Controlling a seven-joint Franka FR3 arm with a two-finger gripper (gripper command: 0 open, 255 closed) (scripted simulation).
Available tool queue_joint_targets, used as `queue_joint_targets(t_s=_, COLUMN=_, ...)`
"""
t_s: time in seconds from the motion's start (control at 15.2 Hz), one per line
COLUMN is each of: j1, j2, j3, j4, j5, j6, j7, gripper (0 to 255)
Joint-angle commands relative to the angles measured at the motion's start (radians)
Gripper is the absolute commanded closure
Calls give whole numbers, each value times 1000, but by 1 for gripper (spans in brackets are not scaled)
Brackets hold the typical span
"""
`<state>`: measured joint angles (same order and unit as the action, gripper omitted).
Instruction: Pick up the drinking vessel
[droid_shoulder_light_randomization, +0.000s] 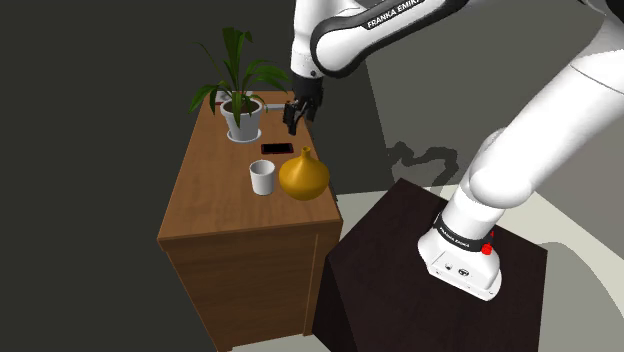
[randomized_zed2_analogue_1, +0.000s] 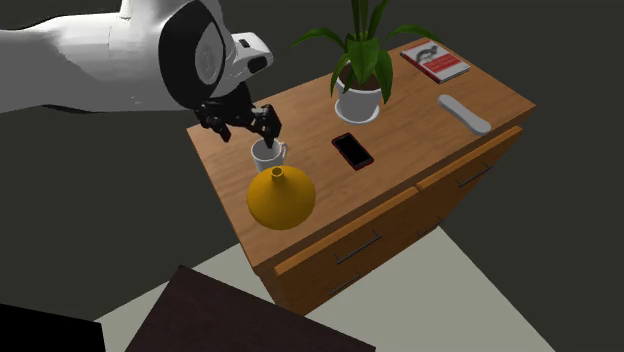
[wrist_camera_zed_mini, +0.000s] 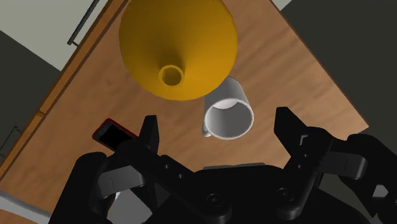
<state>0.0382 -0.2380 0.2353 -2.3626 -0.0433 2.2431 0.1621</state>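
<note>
White cup (droid_shoulder_light_randomization: 262, 177) set just beside yellow vase (droid_shoulder_light_randomization: 303, 175) on wooden cabinet (droid_shoulder_light_randomization: 215, 200), black gripper (droid_shoulder_light_randomization: 296, 124) held above, near potted plant (droid_shoulder_light_randomization: 241, 120)

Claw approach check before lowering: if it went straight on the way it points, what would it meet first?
Most likely the white mug, which sits between the spread fingers of the claw in the wrist view. The yellow vase stands close beside it; how far below is unclear.
</note>
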Motion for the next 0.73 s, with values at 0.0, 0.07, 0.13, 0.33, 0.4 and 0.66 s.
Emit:
queue_joint_targets(t_s=0.0, j1=-3, j2=82, j3=15, j4=26, j5=-24, j6=51, j7=29, gripper=0)
queue_joint_targets(t_s=0.07, j1=-4, j2=121, j3=22, j4=40, j5=-37, j6=72, j7=46, gripper=0)
queue_joint_targets(t_s=0.13, j1=-4, j2=160, j3=28, j4=56, j5=-52, j6=91, j7=62, gripper=0)
queue_joint_targets(t_s=0.33, j1=1, j2=278, j3=40, j4=110, j5=-103, j6=142, j7=116, gripper=0)
queue_joint_targets(t_s=0.4, j1=5, j2=318, j3=41, j4=131, j5=-121, j6=157, j7=134, gripper=0)
queue_joint_targets(t_s=0.66, j1=31, j2=477, j3=35, j4=227, j5=-193, j6=201, j7=202, gripper=0)
